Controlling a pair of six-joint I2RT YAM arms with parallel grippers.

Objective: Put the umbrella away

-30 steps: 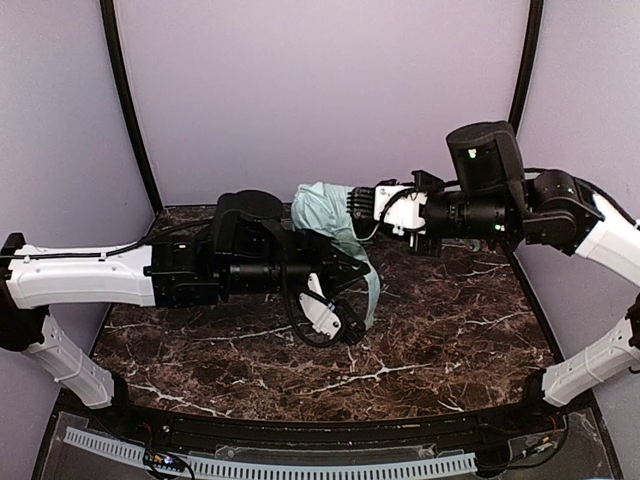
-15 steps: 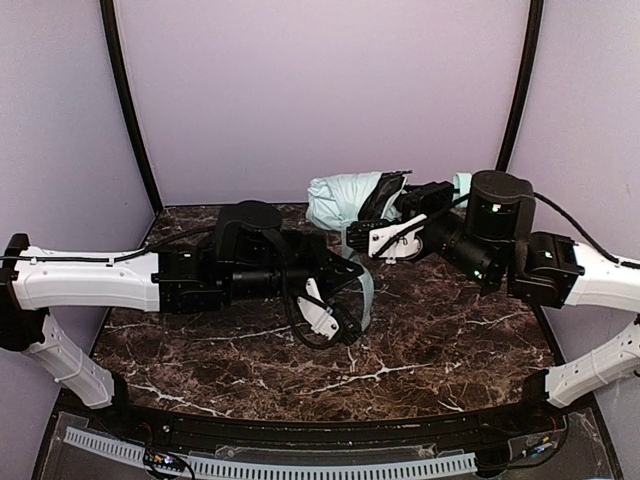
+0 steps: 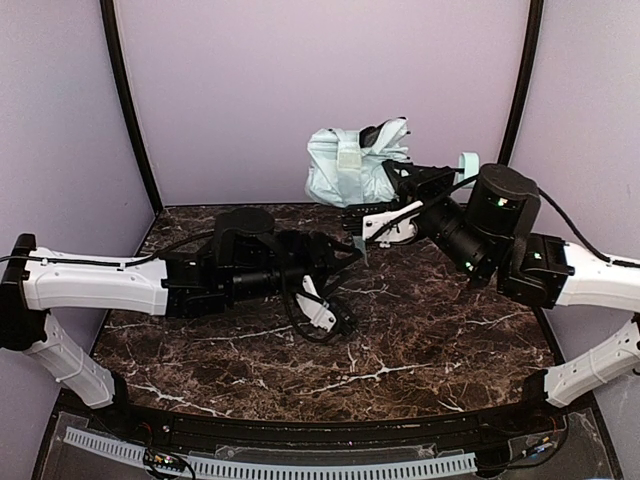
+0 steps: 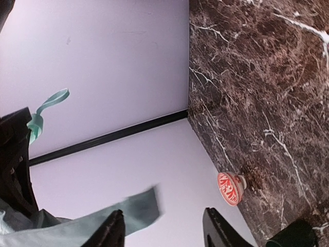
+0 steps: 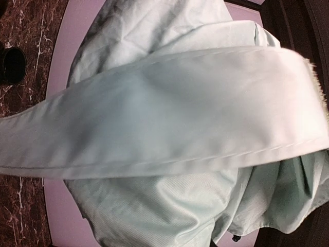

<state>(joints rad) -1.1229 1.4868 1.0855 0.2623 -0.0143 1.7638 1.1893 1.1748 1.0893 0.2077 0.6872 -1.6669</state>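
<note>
Above the parted fingers of the left gripper (image 4: 164, 229), the compact pale mint-green fabric umbrella (image 3: 350, 165) hangs clamped in the right gripper (image 3: 393, 200). Its flat mint strap (image 4: 136, 208) dangles beside one finger; catch its tip and wrap snugly.

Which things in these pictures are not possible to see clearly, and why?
Right wrist view: umbrella fabric fills the frame, so the grip is hidden.
Left wrist view: strap end is blurred; dark green object cut by the bottom edge.
</note>
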